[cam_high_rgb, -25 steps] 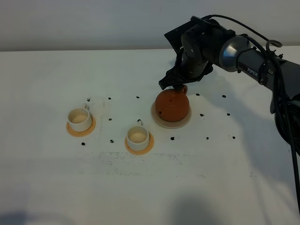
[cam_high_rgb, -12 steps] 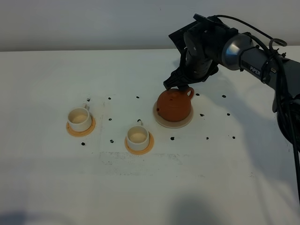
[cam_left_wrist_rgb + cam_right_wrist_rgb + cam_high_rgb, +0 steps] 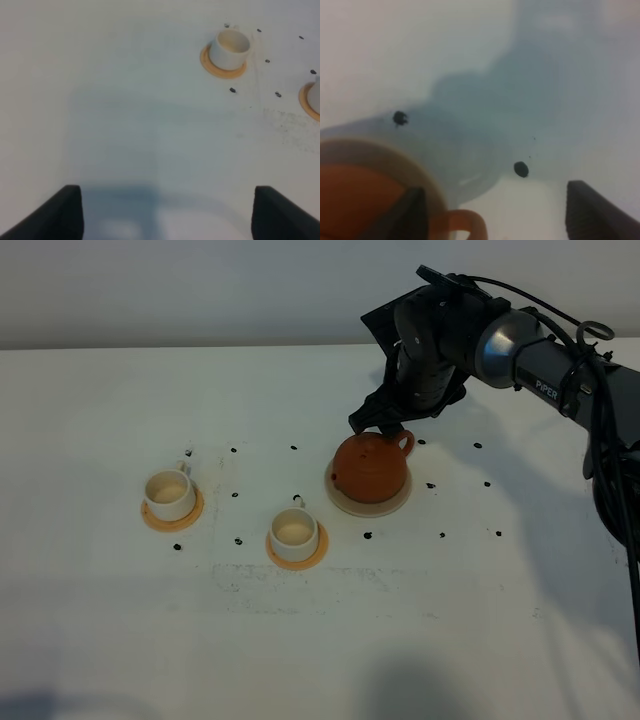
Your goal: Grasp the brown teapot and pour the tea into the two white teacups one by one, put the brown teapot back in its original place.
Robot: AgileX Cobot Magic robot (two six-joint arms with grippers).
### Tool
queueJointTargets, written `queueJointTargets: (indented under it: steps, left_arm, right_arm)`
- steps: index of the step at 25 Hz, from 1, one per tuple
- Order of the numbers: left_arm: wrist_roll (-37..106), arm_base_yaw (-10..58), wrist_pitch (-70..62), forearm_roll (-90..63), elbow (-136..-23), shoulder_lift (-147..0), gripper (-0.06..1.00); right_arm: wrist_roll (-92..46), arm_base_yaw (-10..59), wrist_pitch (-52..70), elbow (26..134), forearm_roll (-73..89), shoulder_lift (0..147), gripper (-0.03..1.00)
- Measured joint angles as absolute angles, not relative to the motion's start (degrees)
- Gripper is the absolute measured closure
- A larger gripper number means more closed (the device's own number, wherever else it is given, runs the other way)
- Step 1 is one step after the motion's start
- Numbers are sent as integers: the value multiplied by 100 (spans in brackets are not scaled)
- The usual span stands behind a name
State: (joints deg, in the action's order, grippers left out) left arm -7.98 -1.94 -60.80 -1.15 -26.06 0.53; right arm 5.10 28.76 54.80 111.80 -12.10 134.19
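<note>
The brown teapot [image 3: 367,467] sits upright on its cream saucer [image 3: 369,504], its loop handle [image 3: 403,443] pointing back right. My right gripper [image 3: 375,423] hovers just behind and above the pot, open. In the right wrist view its jaws [image 3: 502,215] stand wide apart, with the teapot [image 3: 350,200] and handle [image 3: 466,225] low down by one finger [image 3: 415,210]. Both white teacups [image 3: 168,494] [image 3: 294,532] stand on orange coasters to the left. The left gripper [image 3: 167,215] is open over bare table, with one teacup [image 3: 230,47] ahead of it.
Small black dots [image 3: 441,536] mark the white table around the saucer and cups. An orange coaster [image 3: 172,512] lies under each cup. The right arm [image 3: 540,365] reaches in from the right edge with cables looping along it.
My right gripper has drawn slightly up and back right from the teapot, uncovering its handle. The teapot has turned and shifted slightly right; the cups have stayed put.
</note>
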Motion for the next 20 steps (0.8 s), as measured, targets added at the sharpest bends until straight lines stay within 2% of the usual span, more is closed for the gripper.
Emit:
queueJointTargets:
  steps: [20]
  left_arm:
    - [-798, -194, -6080, -115, -2606, 53, 27]
  right_arm:
    - [505, 2876, 5855, 11233, -1515, 13479, 38]
